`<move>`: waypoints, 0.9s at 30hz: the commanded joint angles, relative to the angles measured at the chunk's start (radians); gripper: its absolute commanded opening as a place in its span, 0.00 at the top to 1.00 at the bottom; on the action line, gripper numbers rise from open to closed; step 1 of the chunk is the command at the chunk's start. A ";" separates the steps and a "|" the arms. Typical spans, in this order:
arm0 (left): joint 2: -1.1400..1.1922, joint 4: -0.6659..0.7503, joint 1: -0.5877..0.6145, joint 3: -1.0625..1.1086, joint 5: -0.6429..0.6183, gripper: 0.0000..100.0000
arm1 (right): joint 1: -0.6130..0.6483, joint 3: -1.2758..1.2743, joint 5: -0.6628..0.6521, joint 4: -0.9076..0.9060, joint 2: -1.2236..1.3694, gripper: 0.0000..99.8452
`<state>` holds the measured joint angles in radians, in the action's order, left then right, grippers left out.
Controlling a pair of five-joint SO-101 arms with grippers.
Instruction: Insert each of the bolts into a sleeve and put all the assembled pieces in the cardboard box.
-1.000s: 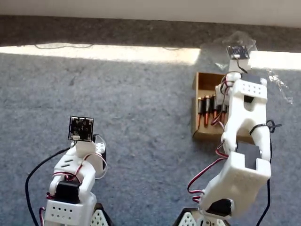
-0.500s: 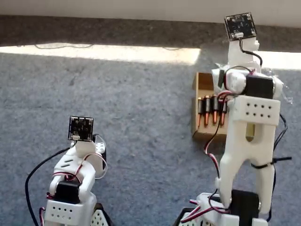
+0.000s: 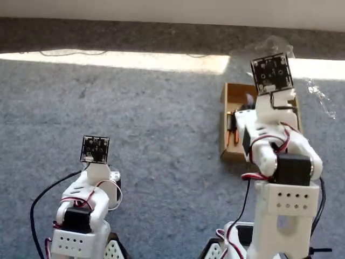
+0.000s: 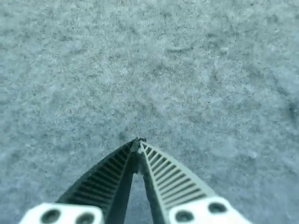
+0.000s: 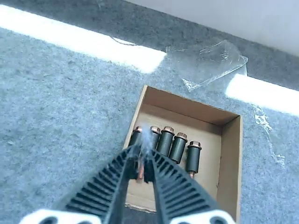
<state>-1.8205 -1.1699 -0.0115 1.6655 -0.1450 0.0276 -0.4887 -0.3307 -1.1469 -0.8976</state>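
The right arm stands raised by the cardboard box (image 3: 229, 91), right pincer (image 5: 142, 156) closed, empty. Its wrist view shows five assembled pieces (image 5: 178, 147) inside the box; from above the arm hides most. Left pincer (image 4: 138, 143) closed over the surface (image 4: 196, 70).

From above, your right arm (image 3: 272, 148) covers most of the cardboard box (image 3: 229, 154); you can't count the bolts (image 3: 233, 129). At the wrist, the right gripper (image 5: 142, 154) hides several bolts' lower ends.
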 commanded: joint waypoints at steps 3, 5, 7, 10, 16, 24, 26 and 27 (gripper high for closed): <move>-0.010 -0.006 0.099 -0.045 -0.012 0.99 | 0.007 -0.229 -0.014 0.139 -0.203 0.99; -0.010 -0.008 0.101 -0.045 -0.012 0.99 | 0.007 -0.308 -0.014 0.165 -0.269 0.99; -0.010 -0.008 0.101 -0.045 -0.012 0.99 | 0.007 -0.378 -0.014 0.176 -0.332 0.99; -0.010 -0.021 0.101 -0.045 -0.012 0.99 | 0.007 -0.470 -0.014 0.174 -0.421 0.99; -0.010 -0.069 0.101 -0.044 -0.012 0.99 | 0.007 -0.645 -0.014 0.174 -0.618 0.99; -0.010 -0.066 0.101 -0.031 -0.012 0.99 | 0.007 -0.854 -0.005 0.170 -0.929 0.99; -0.010 -0.063 0.101 -0.013 -0.012 0.99 | 0.007 -0.875 0.048 0.168 -0.949 0.99; -0.010 -0.063 0.102 -0.008 -0.012 0.99 | 0.007 -0.883 0.068 0.168 -0.940 0.99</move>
<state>-1.8205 -1.2313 0.0806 1.6655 -0.1465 0.0276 -1.3679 -0.3076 -1.0027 -1.8243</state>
